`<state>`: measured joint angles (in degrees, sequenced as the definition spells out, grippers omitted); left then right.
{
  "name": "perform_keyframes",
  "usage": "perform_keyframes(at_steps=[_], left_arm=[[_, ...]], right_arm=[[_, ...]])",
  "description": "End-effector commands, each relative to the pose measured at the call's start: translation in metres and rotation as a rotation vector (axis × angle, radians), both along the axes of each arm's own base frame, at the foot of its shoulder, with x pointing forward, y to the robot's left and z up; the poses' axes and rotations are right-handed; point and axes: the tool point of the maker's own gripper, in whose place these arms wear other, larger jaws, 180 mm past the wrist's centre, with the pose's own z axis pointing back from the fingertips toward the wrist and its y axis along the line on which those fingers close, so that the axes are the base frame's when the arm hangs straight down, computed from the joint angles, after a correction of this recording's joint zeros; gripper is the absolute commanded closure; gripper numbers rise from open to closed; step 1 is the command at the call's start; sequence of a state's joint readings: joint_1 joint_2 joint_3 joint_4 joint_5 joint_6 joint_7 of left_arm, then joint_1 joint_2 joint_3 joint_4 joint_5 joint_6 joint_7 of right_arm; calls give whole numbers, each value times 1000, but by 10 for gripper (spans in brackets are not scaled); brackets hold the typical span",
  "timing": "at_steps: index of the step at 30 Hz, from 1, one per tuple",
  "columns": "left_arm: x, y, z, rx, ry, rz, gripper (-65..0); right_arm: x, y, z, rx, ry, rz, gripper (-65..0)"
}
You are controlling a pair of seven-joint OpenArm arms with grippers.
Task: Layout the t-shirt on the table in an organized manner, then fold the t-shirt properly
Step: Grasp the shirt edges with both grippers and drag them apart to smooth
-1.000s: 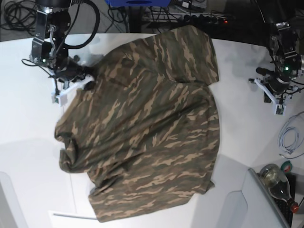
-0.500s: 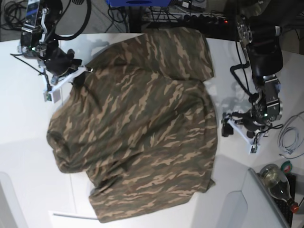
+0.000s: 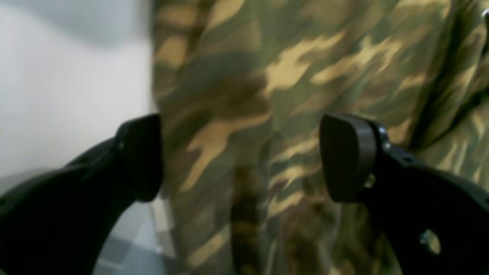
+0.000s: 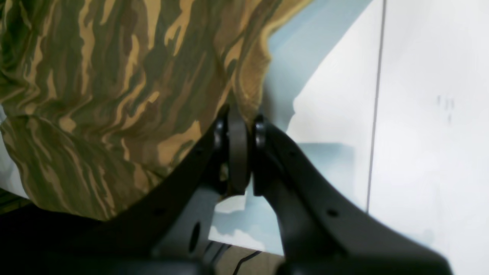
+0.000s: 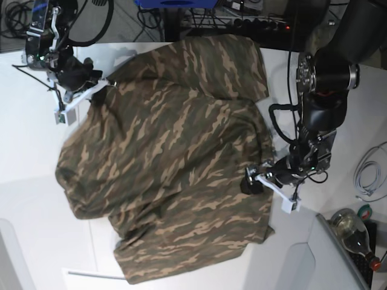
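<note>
Now the left claw [image 5: 253, 182] swings in over the t-shirt [image 5: 175, 157], spread wide.
Right claw [image 4: 240, 126] pinches the shirt's edge above the desk [image 5: 24, 157].

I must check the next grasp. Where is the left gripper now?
In the base view the left gripper is on the right side, open over the t-shirt's right edge, above the bottle in the corner.

No legible text, labels, brands or numbers in any view.
</note>
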<state>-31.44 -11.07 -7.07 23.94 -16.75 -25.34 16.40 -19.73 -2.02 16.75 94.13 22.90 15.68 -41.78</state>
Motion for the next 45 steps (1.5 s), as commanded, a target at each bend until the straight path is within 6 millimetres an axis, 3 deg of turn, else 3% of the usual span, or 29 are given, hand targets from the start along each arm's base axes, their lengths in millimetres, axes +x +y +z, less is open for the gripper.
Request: perform_keyframes(at_steps=[1, 2, 4, 5, 7, 8, 12, 15, 18, 21, 23, 27, 31, 32, 34, 37, 38, 40, 43, 45], left_arm=[[4, 2, 1, 13, -1, 0, -583], [-1, -4, -8, 30, 14, -20, -568], [-8, -7, -17, 58, 3, -38, -467], [-13, -7, -21, 66, -6, -39, -365], [-23, -5, -27, 71, -15, -35, -89], [-23, -4, -25, 79, -27, -40, 0], [-47, 3, -24, 141, -74, -57, 0], [-77, 15, -22, 240, -80, -21, 0], [-110, 22, -7, 320, -125, 24, 0], [-135, 16, 1, 342, -141, 73, 0], [-149, 12, -4, 341, -123, 67, 0], [-159, 8, -18, 324, -79, 74, 0], [-160, 7, -16, 323, -84, 73, 0], [-159, 7, -14, 325, -90, 72, -35], [-165, 7, -11, 330, -94, 67, -214], [-169, 8, 1, 339, -124, 62, -421], [-172, 12, 5, 344, -130, 74, -462], [-176, 40, 15, 371, -140, 146, -500], [-181, 82, 24, 408, -142, 258, -500], [-170, 100, 37, 416, -176, 308, -500]], right_arm=[[6, -2, 8, -2, -37, 3, 0], [5, -6, 8, -12, -36, 6, 0], [5, -14, 8, -28, -35, 10, 0], [5, -17, 8, -35, -35, 10, 0], [6, -23, 8, -54, -35, 16, 0], [8, -28, 10, -67, -41, 21, 0], [30, -39, 20, -95, -79, 25, 0], [53, -47, 30, -113, -119, 24, 0], [77, -68, 27, -133, -88, -34, 0], [103, -84, 23, -136, -76, -63, 0], [119, -97, 20, -140, -61, -79, 0], [140, -113, 14, -130, -25, -108, 0], [158, -119, 18, -115, -32, -132, -15], [162, -119, 20, -116, -43, -138, -42], [169, -126, 25, -128, -57, -168, -144], [172, -132, 33, -140, -74, -187, -342], [171, -133, 36, -145, -86, -188, -395], [164, -133, 43, -166, -118, -176, -465], [151, -125, 64, -206, -211, -147, -465], [142, -114, 75, -215, -273, -136, -465]])
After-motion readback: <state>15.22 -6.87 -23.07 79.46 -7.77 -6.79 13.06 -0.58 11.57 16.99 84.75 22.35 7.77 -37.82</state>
